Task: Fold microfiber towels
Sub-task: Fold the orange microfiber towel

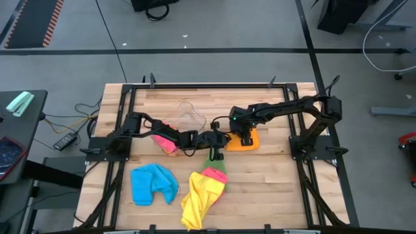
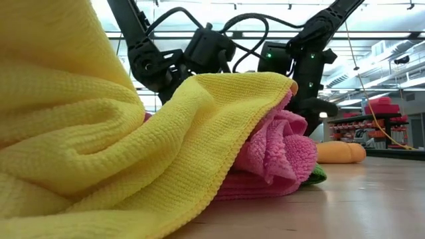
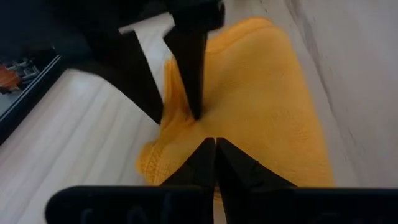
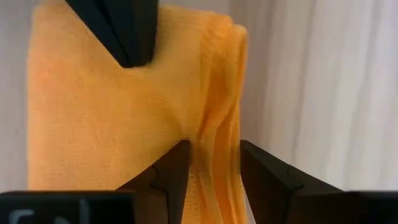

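Observation:
A folded orange towel (image 1: 253, 144) lies flat on the wooden table (image 1: 273, 188), right of centre. My right gripper (image 1: 247, 139) stands over it, pointing down, part open around its folded edge. My left gripper (image 1: 225, 138) reaches in low from the table's left, its shut fingers on the same towel (image 3: 267, 106). A blue towel (image 1: 154, 184) lies crumpled at the near left. A yellow towel (image 1: 198, 200), a pink towel (image 1: 214, 175) and a green towel (image 1: 216, 161) lie heaped together near the middle; they fill the low view's foreground. My left gripper rests its shut fingertips (image 3: 214, 146) on the orange towel's top, close to its left edge (image 3: 163, 163), slanting down from the table's left. Whether any cloth sits between them, I cannot tell. The towel lies flat on the table. My right gripper has the orange towel's folded edge (image 4: 214, 158), several layers, between its two part-open fingers from above, pointing down. One finger (image 4: 177, 171) dents the cloth into a pucker; the other (image 4: 267, 177) stands at the towel's outer side. The towel stays on the table.
A clear plastic tub (image 1: 190, 116) stands behind the left arm, with another pink cloth (image 1: 166, 144) lying under that arm. Black frame rails (image 1: 305, 188) border the table. Bare wood shows at the near right and along the far edge.

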Controlling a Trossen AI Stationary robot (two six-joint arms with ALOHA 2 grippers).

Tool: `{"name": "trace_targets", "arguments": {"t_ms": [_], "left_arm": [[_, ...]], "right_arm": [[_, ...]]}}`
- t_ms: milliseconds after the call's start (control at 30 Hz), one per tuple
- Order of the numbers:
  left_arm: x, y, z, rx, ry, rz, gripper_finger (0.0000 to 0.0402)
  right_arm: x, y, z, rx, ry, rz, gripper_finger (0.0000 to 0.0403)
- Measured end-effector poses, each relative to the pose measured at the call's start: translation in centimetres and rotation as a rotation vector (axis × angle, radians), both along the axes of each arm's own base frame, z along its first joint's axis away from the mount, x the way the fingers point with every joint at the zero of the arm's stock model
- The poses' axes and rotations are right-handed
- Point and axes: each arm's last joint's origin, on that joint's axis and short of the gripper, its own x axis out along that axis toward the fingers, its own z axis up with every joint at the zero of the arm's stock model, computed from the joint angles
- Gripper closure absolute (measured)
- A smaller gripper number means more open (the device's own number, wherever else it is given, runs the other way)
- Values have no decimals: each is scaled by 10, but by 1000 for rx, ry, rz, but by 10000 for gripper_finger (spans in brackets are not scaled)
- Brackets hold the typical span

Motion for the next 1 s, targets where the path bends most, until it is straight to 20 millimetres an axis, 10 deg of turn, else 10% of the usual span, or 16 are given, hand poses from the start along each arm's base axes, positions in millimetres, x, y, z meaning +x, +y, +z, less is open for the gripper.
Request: {"name": "trace_targets", "arguments": {"t_ms": [400,733,1000], "left_arm": [[-1,0,-2,-19,20,11,384],[-2,0,-4,-39,39,22,374],[-2,0,-4,-43,38,24,374]], "right_arm": [[-14,23,50,-4,-232,-46,255],[-40,49,-3,75,-619,-124,256],[-61,49,-32,27,-571,-211,256]]}}
